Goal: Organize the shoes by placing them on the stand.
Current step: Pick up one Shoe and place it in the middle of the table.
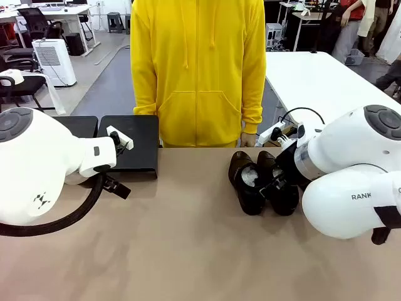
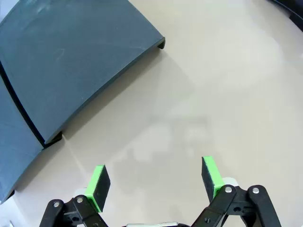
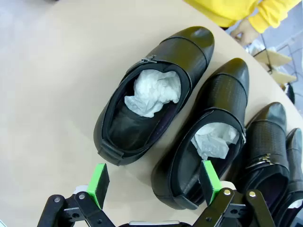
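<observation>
Where right gripper (image 3: 154, 177) gapes, shoes (image 3: 184, 47) just beneath

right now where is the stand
Front view: the stand sits at the far edge of the table, left side, beside the person; the shoes lie to its right.

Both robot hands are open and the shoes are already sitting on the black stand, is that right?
Not quite. The shoes lie on the table, off to one side of the stand, as the front view shows. The left hand and right hand are indeed open.
</observation>
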You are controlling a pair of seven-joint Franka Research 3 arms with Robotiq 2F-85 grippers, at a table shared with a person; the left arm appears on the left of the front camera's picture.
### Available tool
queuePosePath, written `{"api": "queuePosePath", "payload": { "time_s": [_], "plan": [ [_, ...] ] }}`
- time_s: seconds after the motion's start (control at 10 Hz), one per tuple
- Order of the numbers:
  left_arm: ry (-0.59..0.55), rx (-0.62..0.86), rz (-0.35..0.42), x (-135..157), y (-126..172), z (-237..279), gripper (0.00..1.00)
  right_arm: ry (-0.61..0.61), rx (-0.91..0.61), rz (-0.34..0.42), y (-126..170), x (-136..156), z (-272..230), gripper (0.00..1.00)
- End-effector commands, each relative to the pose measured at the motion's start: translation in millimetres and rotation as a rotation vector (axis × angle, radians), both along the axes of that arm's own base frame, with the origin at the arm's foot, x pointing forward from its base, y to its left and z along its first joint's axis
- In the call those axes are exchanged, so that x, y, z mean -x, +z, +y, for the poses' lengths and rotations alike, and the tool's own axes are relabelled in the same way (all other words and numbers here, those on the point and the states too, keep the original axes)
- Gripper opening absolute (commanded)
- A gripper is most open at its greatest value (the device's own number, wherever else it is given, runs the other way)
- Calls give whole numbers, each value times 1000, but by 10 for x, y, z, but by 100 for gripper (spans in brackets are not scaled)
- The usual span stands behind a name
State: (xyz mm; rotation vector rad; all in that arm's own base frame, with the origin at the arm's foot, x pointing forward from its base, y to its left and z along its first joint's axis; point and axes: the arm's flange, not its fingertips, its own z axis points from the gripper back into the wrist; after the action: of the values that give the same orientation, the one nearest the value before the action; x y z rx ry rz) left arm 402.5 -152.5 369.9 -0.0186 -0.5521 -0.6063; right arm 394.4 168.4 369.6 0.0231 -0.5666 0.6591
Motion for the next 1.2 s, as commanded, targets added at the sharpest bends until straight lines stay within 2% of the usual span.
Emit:
{"api": "queuePosePath", "payload": {
  "time_s": [0.0, 1.1],
  "plan": [
    [0, 0, 0, 1, 2, 0, 100, 0, 0, 0, 0, 0, 0, 100],
    [0, 0, 0, 1, 2, 0, 100, 0, 0, 0, 0, 0, 0, 100]
  ]
}}
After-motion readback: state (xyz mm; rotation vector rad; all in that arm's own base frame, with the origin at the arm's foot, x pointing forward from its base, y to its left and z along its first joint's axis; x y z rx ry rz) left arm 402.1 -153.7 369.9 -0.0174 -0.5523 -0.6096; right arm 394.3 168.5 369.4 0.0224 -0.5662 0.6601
